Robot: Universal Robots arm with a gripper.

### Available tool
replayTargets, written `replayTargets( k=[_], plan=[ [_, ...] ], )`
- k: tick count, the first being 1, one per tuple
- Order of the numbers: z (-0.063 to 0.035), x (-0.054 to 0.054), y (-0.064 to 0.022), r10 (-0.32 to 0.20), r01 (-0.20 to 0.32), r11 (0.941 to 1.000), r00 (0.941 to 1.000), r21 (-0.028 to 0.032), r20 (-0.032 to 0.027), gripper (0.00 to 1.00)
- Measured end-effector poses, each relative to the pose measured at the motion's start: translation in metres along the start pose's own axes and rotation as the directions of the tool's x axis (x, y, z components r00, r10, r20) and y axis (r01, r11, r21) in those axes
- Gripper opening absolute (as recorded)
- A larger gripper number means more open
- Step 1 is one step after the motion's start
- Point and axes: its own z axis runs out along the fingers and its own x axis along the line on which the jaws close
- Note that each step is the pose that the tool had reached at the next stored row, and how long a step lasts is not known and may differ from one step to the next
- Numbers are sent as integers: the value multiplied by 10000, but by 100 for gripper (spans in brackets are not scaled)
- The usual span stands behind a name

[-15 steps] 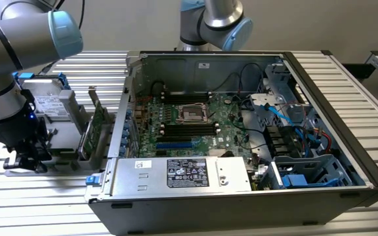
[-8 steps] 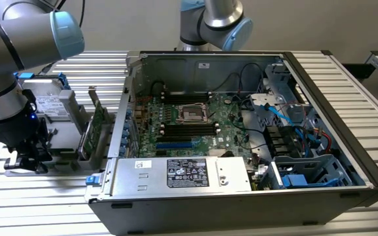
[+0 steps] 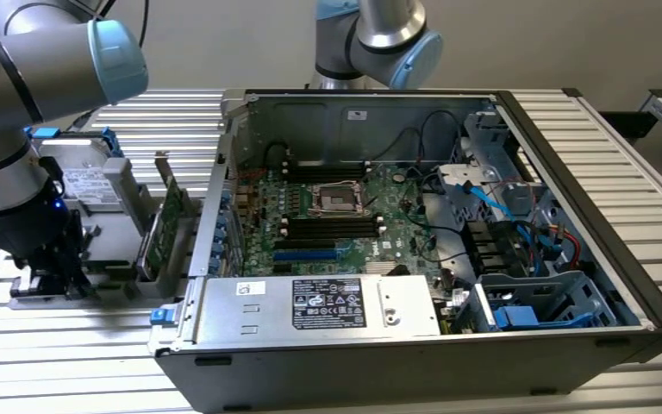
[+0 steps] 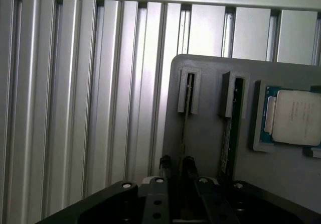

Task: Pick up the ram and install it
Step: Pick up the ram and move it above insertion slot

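The ram (image 4: 184,123) is a thin green stick standing on edge in a slot of the grey holder (image 4: 205,133). My gripper (image 4: 175,166) is right over it, one dark finger on each side of its upper edge, with a narrow gap still showing between them. A second such stick (image 4: 228,133) stands in the neighbouring slot. At the exterior view's left, the gripper (image 3: 53,278) reaches down into the holder (image 3: 107,259), beside the open computer case (image 3: 423,345). The motherboard (image 3: 343,220) inside has long black slots (image 3: 328,229).
A square silver processor (image 4: 296,116) lies in a recess of the holder beside the sticks. A taller green expansion card (image 3: 170,226) stands upright between the gripper and the case wall. Cables and drive cages (image 3: 515,241) crowd the case's right side. The ribbed metal table (image 3: 607,129) surrounds everything.
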Motion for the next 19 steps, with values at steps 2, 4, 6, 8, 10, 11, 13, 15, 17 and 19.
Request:
replayTargets(
  k=[2, 4, 6, 8, 10, 11, 13, 15, 17, 19],
  plan=[
    [0, 0, 0, 1, -1, 10000, 10000, 0, 0, 24],
    [0, 0, -2, 1, -1, 10000, 10000, -1, 0, 24],
    [0, 0, -3, 4, -4, 10000, 10000, -1, 2, 21],
    [0, 0, -5, 5, -5, 10000, 10000, -3, 0, 13],
    [0, 0, -6, 9, -9, 10000, 10000, -4, 1, 13],
    [0, 0, -6, 10, -10, 10000, 10000, -4, 1, 13],
    [0, 1, -7, 11, -11, 10000, 10000, -5, 1, 13],
    [0, 0, -8, 11, -11, 10000, 10000, -4, 1, 13],
    [0, 1, -8, 11, -11, 10000, 10000, -5, 2, 13],
    [0, 0, -8, 15, -15, 10000, 10000, -4, 7, 13]
  ],
)
